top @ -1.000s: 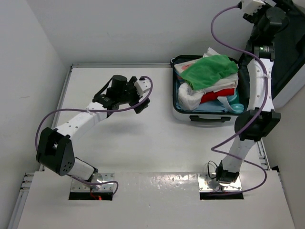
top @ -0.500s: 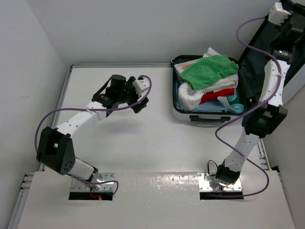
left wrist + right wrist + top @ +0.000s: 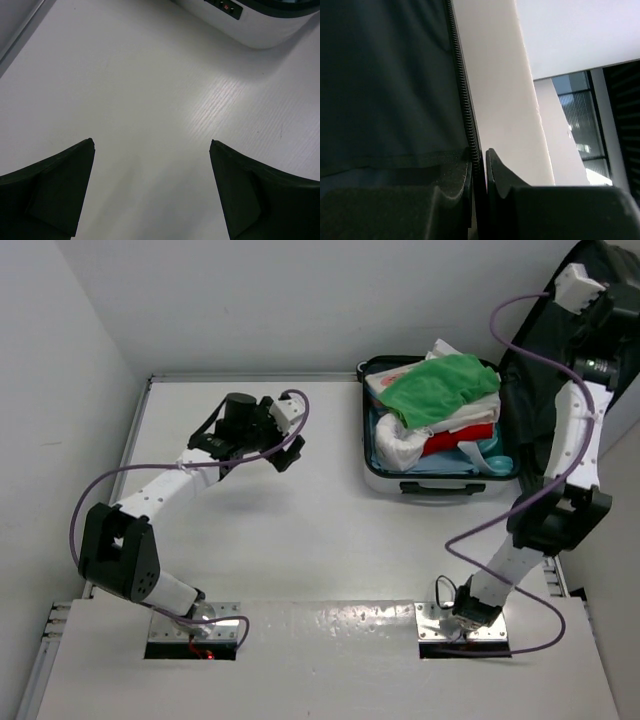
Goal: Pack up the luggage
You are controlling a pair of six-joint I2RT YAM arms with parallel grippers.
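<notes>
The luggage [image 3: 385,478] lies open at the upper right of the overhead frame, heaped with clothes, a green garment [image 3: 440,388] on top. The right claw [image 3: 479,155] is pinching the zippered rim [image 3: 462,85] of the raised lid [image 3: 530,380] (a thin edge hold). That hold could slip as the lid swings, or the heap could block closing and snag the zipper. The left claw [image 3: 151,145] hangs spread over the white surface [image 3: 150,75], holding nothing.

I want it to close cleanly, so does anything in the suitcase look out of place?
The luggage is heaped above its rim: a green cloth lies loose on top, and white fabric pokes past the back edge. The lid, pinched at its zipper edge by the right gripper, may not shut flat.
</notes>
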